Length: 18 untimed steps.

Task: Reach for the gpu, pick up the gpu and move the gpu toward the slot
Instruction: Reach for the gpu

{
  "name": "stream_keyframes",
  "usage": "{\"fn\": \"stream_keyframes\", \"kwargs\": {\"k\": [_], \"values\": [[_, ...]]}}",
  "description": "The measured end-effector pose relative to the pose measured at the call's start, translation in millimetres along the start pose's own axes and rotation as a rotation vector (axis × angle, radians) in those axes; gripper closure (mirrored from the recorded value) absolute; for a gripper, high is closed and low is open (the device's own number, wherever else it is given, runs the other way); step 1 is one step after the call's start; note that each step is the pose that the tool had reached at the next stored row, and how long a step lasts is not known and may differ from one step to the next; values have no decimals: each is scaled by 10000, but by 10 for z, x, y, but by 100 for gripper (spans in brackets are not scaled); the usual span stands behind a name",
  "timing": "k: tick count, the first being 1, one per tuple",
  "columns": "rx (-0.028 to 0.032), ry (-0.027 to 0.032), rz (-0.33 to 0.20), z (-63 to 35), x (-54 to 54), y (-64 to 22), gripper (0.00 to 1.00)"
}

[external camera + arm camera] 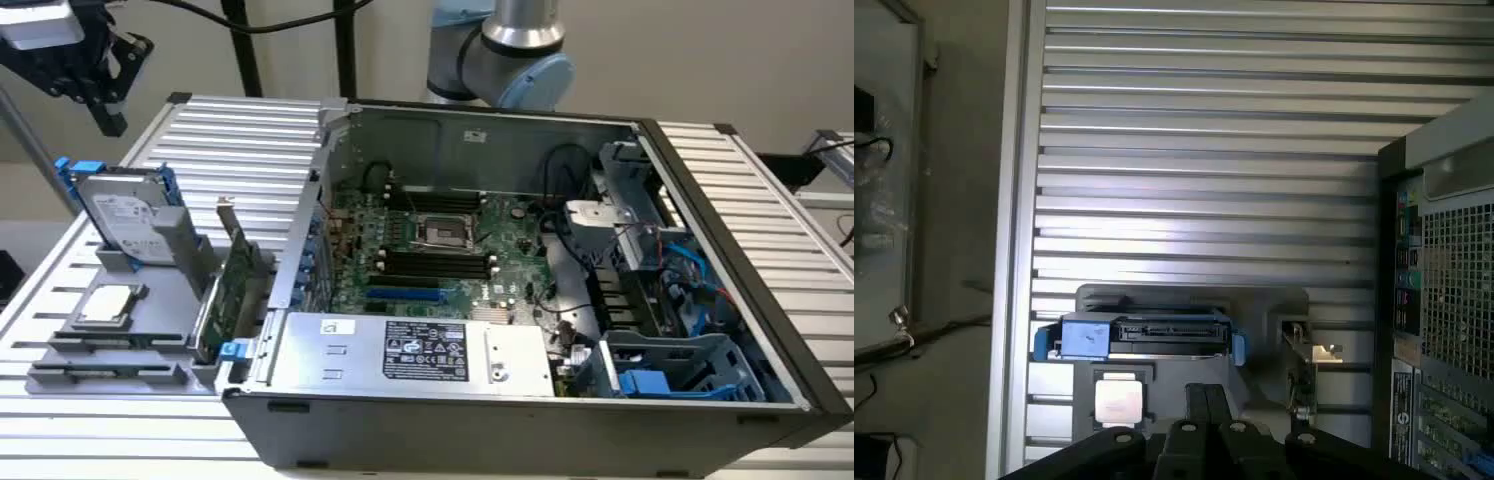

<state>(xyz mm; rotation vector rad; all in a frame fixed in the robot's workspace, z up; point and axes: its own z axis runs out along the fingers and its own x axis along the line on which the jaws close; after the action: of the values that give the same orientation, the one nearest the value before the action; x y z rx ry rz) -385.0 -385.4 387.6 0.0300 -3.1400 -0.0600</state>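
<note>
The gpu [238, 272] is a thin green card with a silver bracket at its far end. It stands on edge in the grey holder [127, 345] beside the open computer case [534, 420]. In the wrist view the gpu [1301, 380] shows edge-on, next to the case's back panel. My gripper [107, 118] hangs high over the exterior view's far left, well above the holder and apart from the card. Its fingers [1197, 398] are shut together with nothing between them. A blue slot [404, 296] lies on the motherboard near the power supply.
A silver hard drive [127, 212] with blue rails stands in the holder, with a square CPU chip [107, 305] in front of it. The ribbed metal table [254, 135] surrounds the case. A grey power supply [414, 350] and a blue drive cage [667, 375] fill the case's near side.
</note>
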Motion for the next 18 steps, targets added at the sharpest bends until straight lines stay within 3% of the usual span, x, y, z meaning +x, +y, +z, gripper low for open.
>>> {"fn": "stream_keyframes", "kwargs": {"k": [14, 18], "values": [[2, 2, 0, -1, -4, -7, 89], [0, 1, 0, -2, -71, -120, 89]]}}
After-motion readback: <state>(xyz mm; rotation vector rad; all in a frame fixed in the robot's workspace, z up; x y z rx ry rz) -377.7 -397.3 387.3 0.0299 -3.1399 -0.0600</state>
